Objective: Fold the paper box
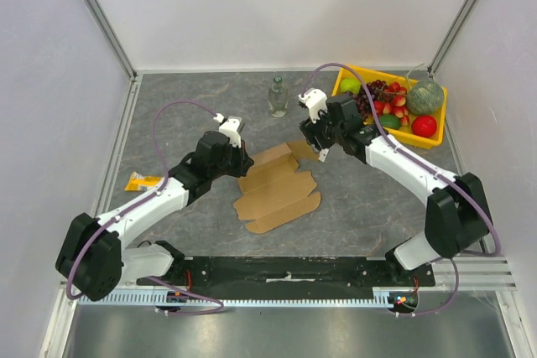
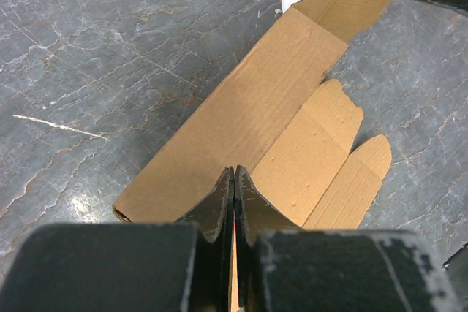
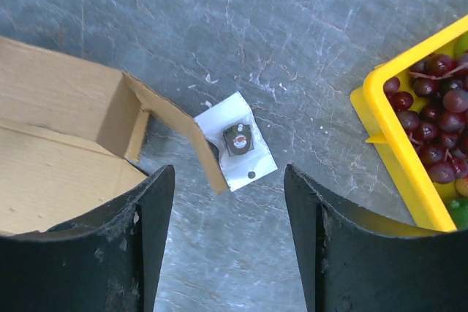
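The paper box (image 1: pixel 277 190) is a brown corrugated die-cut sheet lying mid-table, partly folded, with a raised long panel (image 2: pixel 248 115) and rounded flaps lying flat beside it. My left gripper (image 1: pixel 243 159) is at its left end, and its jaws (image 2: pixel 234 173) are shut with a thin sliver of cardboard showing between them. My right gripper (image 1: pixel 321 153) hovers open (image 3: pixel 229 173) just past the box's far right end, where an end flap (image 3: pixel 175 137) stands up. Nothing is between its fingers.
A small white packet (image 3: pixel 238 150) lies on the table under the right gripper, touching the box flap. A yellow fruit tray (image 1: pixel 394 137) stands at the back right, a clear bottle (image 1: pixel 277 96) at the back centre, and a yellow packet (image 1: pixel 141 180) at the left.
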You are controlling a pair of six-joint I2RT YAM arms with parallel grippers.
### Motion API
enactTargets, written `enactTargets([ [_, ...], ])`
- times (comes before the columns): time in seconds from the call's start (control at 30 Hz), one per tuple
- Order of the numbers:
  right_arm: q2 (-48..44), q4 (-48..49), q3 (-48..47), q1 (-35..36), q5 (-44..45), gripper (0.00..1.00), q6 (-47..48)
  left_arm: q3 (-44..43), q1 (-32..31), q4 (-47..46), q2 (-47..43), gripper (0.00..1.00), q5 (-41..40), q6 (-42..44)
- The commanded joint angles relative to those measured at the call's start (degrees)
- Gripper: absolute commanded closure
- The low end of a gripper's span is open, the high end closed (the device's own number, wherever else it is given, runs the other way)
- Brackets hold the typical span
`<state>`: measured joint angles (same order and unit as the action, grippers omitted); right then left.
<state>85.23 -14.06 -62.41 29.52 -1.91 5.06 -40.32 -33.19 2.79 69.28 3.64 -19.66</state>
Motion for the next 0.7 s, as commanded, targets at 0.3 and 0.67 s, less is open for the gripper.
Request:
enactTargets([
  [0.3, 9.60, -9.31, -8.16, -5.35, -15.84, 0.38, 12.17, -0.73, -0.21, -1.82, -3.01, 0.98, 0.49, 0.85],
  [0.67, 13.11, -9.49, -9.48, -5.35, -17.33, 0.54, 11.03, -0.64, -0.21, -1.73, -2.57, 0.98, 0.40, 0.94],
])
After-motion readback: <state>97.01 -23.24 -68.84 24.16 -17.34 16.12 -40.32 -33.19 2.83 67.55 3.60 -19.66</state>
